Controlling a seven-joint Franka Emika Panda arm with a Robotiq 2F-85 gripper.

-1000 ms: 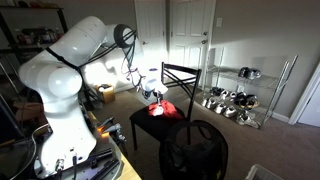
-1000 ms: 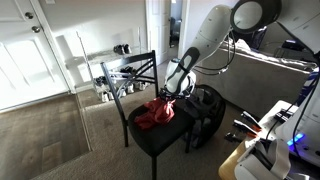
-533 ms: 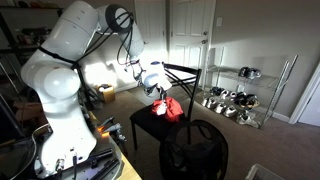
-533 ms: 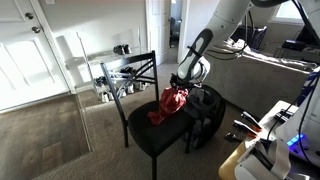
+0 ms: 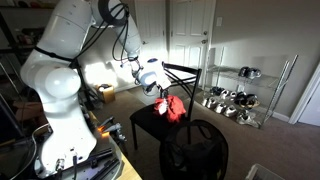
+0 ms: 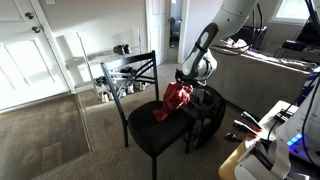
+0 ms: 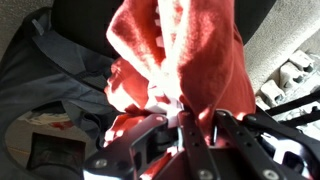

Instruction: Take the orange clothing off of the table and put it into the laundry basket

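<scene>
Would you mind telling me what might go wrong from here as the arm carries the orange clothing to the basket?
The gripper pinches only a bunched fold of the orange clothing, so it may slip out. Its lower end seems to touch the chair seat and could drag or snag. Hanging long, it may drape over the laundry basket rim rather than drop inside.
</scene>
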